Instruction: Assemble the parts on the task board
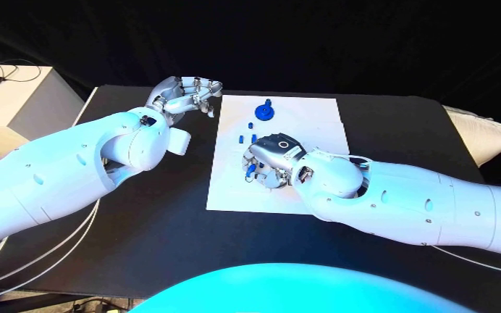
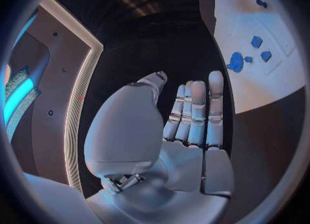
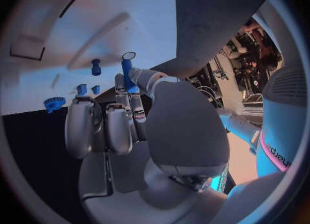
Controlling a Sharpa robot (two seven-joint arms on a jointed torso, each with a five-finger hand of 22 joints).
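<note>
**Right hand on the board, a blue part gripped**

The black table (image 1: 156, 204) is covered at its middle by the white task board (image 1: 313, 121). The left hand (image 1: 186, 96) is held above the table just beside the board's far left corner, fingers apart and empty. The right hand (image 1: 274, 159) is lowered over the board, a long blue part (image 3: 127, 74) pinched between its fingers. A blue gear (image 1: 265, 111) and small blue pieces (image 1: 246, 138) are seen on the board.
</note>
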